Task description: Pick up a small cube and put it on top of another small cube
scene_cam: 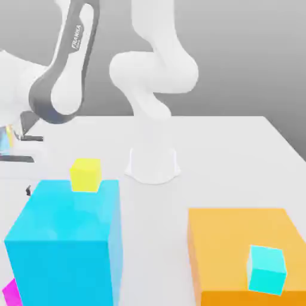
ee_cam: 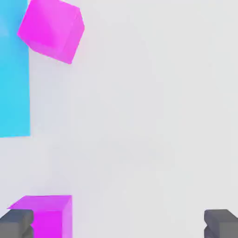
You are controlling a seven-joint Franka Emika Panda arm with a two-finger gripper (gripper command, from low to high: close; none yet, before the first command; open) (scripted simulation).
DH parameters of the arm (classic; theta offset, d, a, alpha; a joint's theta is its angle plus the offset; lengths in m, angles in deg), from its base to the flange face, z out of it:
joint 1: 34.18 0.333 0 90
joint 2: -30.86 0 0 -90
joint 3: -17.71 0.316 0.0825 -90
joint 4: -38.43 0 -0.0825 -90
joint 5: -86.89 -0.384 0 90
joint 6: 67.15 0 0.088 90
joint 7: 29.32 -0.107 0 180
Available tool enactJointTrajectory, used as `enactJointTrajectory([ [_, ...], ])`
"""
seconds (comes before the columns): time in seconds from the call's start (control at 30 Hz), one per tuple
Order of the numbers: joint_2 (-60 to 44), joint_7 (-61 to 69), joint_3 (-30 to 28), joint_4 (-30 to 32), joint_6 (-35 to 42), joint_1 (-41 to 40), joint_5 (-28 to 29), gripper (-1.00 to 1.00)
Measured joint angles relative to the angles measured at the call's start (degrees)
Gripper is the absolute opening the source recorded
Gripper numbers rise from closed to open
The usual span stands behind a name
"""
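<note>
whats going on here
A Franka arm is working over a white table with big blue and orange blocks. A small yellow cube sits on the blue block, a small cyan cube on the orange. The gripper is open, holding nothing, with magenta cubes below.

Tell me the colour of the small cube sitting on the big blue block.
Yellow cube, on the blue block; clearest in the exterior view.

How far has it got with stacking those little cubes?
Barely started. The yellow cube sits on the big blue block and the small cyan cube on the orange block, none stacked. The gripper is open and empty beside a magenta cube. Grasping, lifting and placing remain.
</note>
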Motion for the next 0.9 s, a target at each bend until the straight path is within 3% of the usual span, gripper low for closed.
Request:
enactJointTrajectory([
  [0.13, 0.71, -3.67, 1.24, 6.48, -5.96, 2.19, 0.06, 0.0],
  [0.33, -10.46, 7.41, 16.27, 4.67, -15.27, -8.86, -15.9, 0.0],
  [0.37, -11.95, 8.42, 18.56, 4.32, -16.51, -10.87, -17.17, -1.0],
  [0.57, -12.68, 8.82, 19.72, 4.14, -17.02, -11.91, -17.69, -1.0],
  [0.67, -9.02, 5.51, 15.24, 5.09, -14.19, -8.39, -13.45, -1.0],
  [0.77, -2.93, -1.34, 10.19, 6.52, -9.78, -5.58, -4.22, -1.0],
  [0.9, 4.58, -9.99, 8.56, 5.86, -2.62, -7.91, 6.96, -1.0],
])
